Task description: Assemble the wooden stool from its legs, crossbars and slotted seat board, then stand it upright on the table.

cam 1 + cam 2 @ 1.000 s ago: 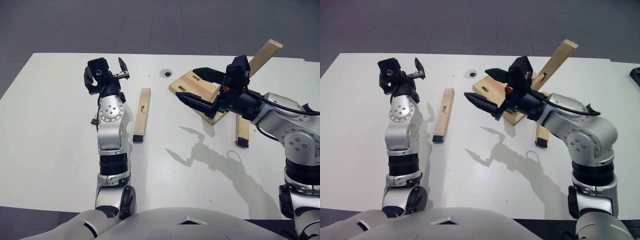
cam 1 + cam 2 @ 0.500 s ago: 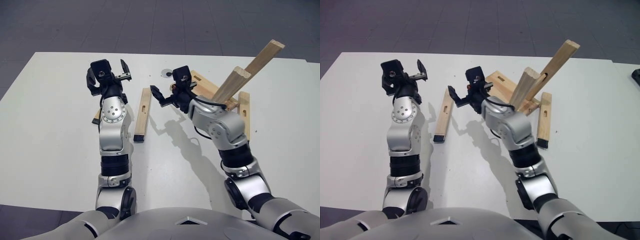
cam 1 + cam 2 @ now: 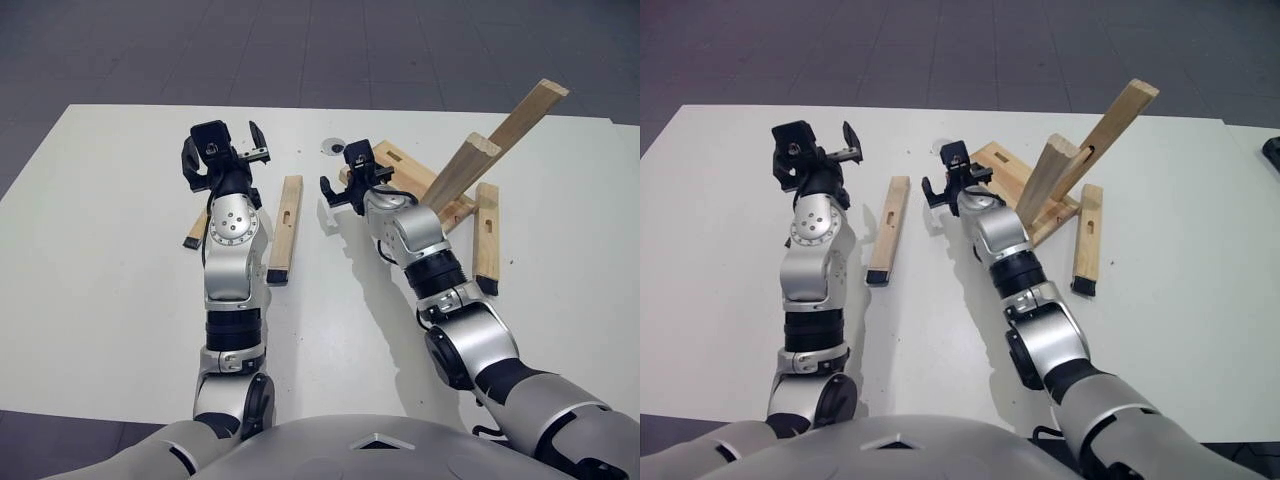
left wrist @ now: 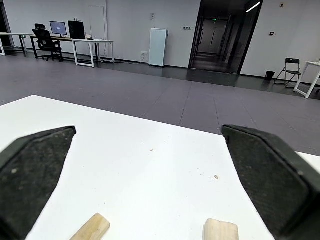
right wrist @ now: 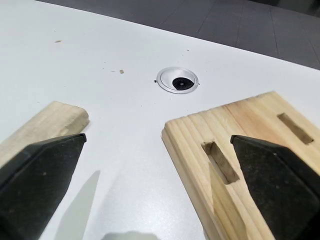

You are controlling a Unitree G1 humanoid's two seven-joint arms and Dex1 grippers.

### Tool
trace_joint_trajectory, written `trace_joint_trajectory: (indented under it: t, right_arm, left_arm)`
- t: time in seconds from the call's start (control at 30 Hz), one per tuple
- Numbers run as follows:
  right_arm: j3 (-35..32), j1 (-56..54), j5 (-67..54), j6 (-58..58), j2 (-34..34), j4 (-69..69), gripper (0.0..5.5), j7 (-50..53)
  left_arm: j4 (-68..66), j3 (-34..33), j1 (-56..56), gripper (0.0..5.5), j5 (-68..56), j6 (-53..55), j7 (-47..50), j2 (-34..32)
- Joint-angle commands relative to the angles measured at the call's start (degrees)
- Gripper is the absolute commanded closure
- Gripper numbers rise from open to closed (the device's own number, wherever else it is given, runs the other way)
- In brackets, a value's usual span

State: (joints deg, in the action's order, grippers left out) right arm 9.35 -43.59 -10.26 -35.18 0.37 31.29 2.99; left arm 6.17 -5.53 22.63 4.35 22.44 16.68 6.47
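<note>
The slotted seat board [image 3: 418, 180] lies at the back middle of the table. Two legs are stuck in it and slant up to the right, a long one [image 3: 527, 110] and a shorter one [image 3: 466, 164]. One loose slotted leg [image 3: 285, 228] lies between my arms and another [image 3: 486, 236] right of the board. A small crossbar [image 3: 195, 229] pokes out left of my left arm. My right gripper [image 3: 345, 187] is open at the board's left corner; the corner [image 5: 235, 145] and a leg end [image 5: 45, 125] lie ahead of it. My left gripper [image 3: 230, 160] is open above two wooden ends [image 4: 220, 230].
The white table [image 3: 100, 250] has wide bare room on its left half and along the front edge. A round metal grommet [image 5: 177, 80] sits in the tabletop just behind the board's left corner. Dark floor lies beyond the far edge.
My right arm swung left, from over the seat board to its left corner, uncovering the shorter slanted leg. My left gripper shifted slightly to the right.
</note>
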Motion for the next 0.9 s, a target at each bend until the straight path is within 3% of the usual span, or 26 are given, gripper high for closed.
trace_joint_trajectory:
  t: [0.03,0.23,0.4,0.63,0.8,0.9]
  right_arm:
    - [-3.2,-3.3,-0.1,0.9,1.1,7.6,0.13,-2.6]
    - [-9.6,-8.4,-2.0,0.5,1.0,18.9,0.13,-5.3]
    - [-10.5,-11.3,-0.5,1.6,0.7,24.6,0.13,-7.7]
    - [1.0,-8.6,2.7,-2.6,-2.6,17.6,0.13,-35.0]
    - [14.3,-0.2,3.8,-5.6,-15.8,-5.8,0.13,-56.8]
    - [20.0,4.7,5.1,-4.4,-27.0,-19.6,0.13,-66.9]
  left_arm:
    - [-0.7,0.3,0.8,0.1,-0.3,0.4,-0.3,-0.1]
    - [-1.4,0.2,1.6,0.1,-0.4,0.4,-0.7,-0.5]
    - [-1.7,0.1,1.9,0.1,-0.4,0.4,-1.0,-0.5]
    - [-1.3,0.0,1.7,0.1,-0.2,0.6,-0.7,-0.4]
    - [-0.8,0.6,1.4,0.1,0.0,0.5,-0.3,0.3]
    - [-0.3,0.5,1.3,0.1,0.0,0.5,-0.1,0.4]
